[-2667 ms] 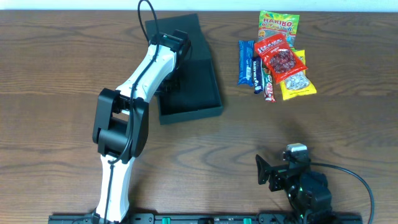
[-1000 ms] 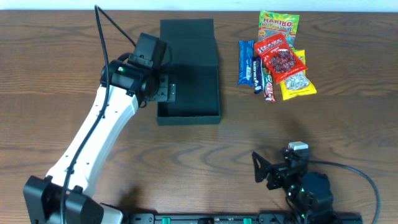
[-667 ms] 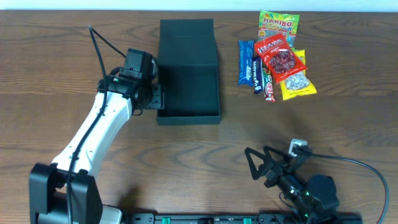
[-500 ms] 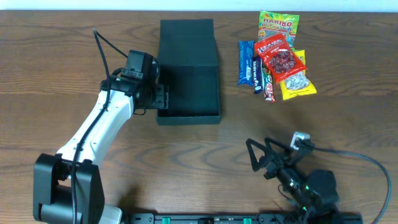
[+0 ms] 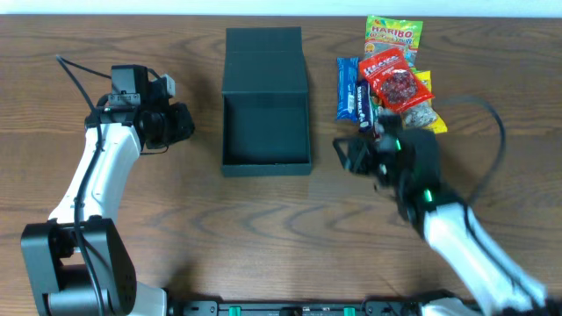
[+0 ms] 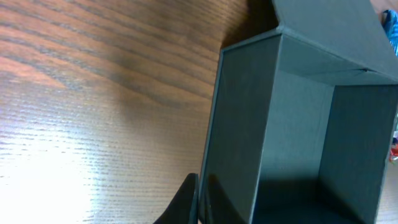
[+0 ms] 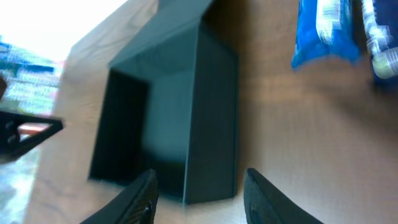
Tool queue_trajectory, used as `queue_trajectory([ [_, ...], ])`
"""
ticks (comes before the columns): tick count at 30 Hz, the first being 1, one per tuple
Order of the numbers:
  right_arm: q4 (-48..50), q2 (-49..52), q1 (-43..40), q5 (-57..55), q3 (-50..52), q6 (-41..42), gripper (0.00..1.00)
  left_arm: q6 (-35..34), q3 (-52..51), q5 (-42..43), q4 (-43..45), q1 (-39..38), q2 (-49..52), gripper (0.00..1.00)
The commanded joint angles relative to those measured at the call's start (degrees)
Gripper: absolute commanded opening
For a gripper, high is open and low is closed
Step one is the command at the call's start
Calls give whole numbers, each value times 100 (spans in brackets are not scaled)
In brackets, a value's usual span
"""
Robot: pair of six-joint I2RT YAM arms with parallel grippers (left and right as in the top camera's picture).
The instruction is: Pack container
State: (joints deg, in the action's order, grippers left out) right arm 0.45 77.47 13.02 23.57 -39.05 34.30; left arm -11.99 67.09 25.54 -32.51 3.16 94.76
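Note:
The container [image 5: 266,132] is a dark, shallow box lying open at mid table, its flap lid [image 5: 263,54] folded back flat behind it; nothing is inside. My left gripper [image 5: 178,123] hangs left of the box, apart from its wall, shut on nothing. In the left wrist view the closed fingertips [image 6: 199,190] point at the container [image 6: 298,143]. My right gripper [image 5: 344,154] hovers just right of the box, in front of the snacks, jaws open and empty. The right wrist view shows the gripper [image 7: 200,174] facing the container [image 7: 211,106].
A cluster of snack packets lies at the back right: a Haribo bag [image 5: 392,32], a red packet [image 5: 397,83], a blue bar [image 5: 348,88] [image 7: 326,31] and a yellow packet [image 5: 423,120]. The right arm partly covers them.
My left gripper drew back leftward from the box's left wall and shut. My right arm swung up from the front edge to beside the box, its jaws narrower.

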Motion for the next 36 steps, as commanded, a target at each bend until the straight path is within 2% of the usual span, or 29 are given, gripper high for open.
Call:
queue_trajectory([
  [1,-413,1049,-20,83,-1001,-807,41,-131,24,61,116,-74,258,6],
  [5,-931,2166,-20,57,-2092,-992,30,-614,24,11,424,-90,726,6],
  [7,-970,2586,-24,44,-2448,-1040,28,-793,24,201,684,-96,1001,6],
  [11,-968,3095,-13,46,-2802,-1038,21,-1169,24,485,1075,-105,1460,6],
  [14,-968,3300,17,72,-2850,-1038,12,-1215,26,870,1250,-151,1617,6],
  [18,-964,3348,162,201,-2850,-1043,2,-1447,26,903,1294,-398,1650,6],
  [28,-1447,3351,437,374,-2850,-1220,1,-1499,24,1008,1038,-592,1650,6],
  [36,-2039,3348,457,546,-2850,-1513,1,-1113,24,999,544,-634,1650,6],
])
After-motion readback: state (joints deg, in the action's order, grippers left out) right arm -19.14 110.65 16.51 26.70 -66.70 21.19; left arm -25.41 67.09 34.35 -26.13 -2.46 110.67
